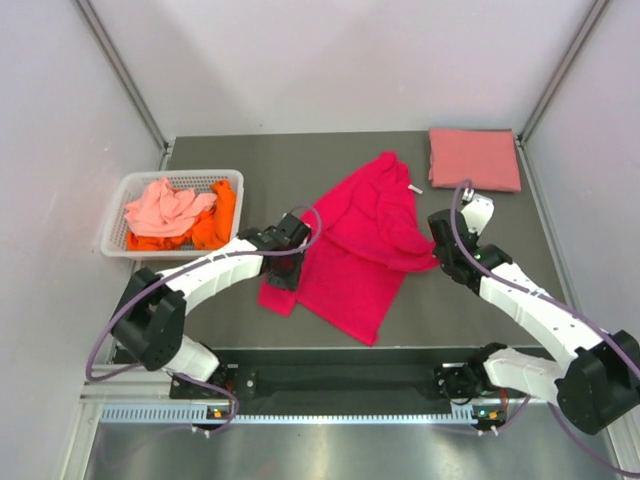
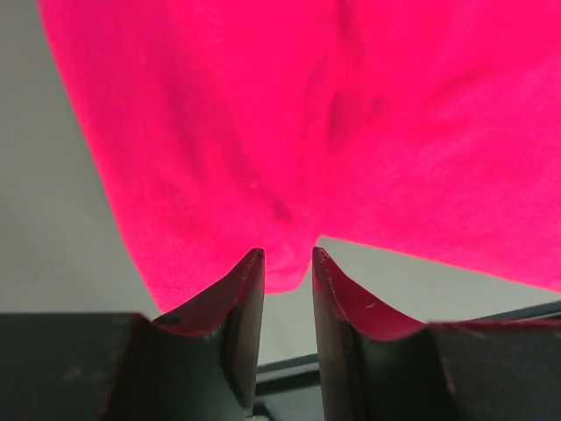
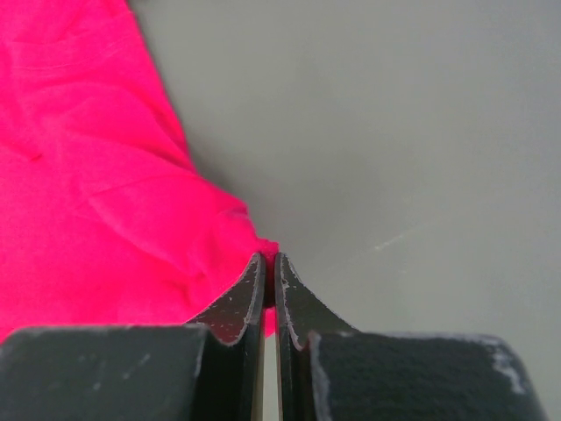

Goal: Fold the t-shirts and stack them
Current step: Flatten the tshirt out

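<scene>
White arm shells [image 1: 212,270], black joints [image 1: 152,325], lilac cables [image 1: 97,345], scuffed black claw fingers [image 2: 238,303], perhaps rubber-tipped

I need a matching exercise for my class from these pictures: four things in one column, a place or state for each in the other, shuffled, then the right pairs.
1. magenta-red t-shirt
2. salmon pink t-shirt
3. orange t-shirt
4. right gripper

A. in the white basket
B. shut on a red cloth edge
C. folded, at the table's far right corner
D. spread loosely mid-table

Pairs: 1-D, 2-C, 3-A, 4-B
</scene>
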Robot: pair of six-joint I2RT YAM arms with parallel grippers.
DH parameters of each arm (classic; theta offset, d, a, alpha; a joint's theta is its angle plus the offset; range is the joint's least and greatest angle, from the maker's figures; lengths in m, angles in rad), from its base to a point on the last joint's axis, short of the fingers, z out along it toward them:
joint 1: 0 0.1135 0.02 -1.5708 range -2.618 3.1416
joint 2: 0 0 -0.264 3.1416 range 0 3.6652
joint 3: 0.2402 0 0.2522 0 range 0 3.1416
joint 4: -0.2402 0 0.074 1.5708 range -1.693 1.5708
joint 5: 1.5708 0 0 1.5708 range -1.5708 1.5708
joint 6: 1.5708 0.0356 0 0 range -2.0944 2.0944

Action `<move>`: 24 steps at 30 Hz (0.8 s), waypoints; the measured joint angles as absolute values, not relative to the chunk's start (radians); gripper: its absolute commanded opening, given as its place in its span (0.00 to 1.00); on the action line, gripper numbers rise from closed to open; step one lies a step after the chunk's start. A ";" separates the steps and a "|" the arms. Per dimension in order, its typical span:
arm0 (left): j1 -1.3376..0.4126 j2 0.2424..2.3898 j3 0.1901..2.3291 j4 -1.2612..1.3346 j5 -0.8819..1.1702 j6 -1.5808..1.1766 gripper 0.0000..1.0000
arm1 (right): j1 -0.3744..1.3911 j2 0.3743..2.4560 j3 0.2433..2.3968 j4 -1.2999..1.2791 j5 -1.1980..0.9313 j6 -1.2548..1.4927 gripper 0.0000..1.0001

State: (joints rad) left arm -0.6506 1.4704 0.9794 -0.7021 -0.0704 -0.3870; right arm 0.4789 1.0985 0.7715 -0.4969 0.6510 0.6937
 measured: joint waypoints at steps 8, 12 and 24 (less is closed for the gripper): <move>-0.726 1.590 0.966 -0.735 -0.121 -0.435 0.37 | 0.472 1.072 0.759 -0.479 0.599 0.693 0.00; -0.758 1.597 0.959 -0.734 -0.128 -0.464 0.39 | 0.467 1.071 0.759 -0.469 0.586 0.693 0.00; -0.797 1.573 0.885 -0.731 -0.160 -0.523 0.14 | 0.440 1.071 0.744 -0.457 0.573 0.690 0.00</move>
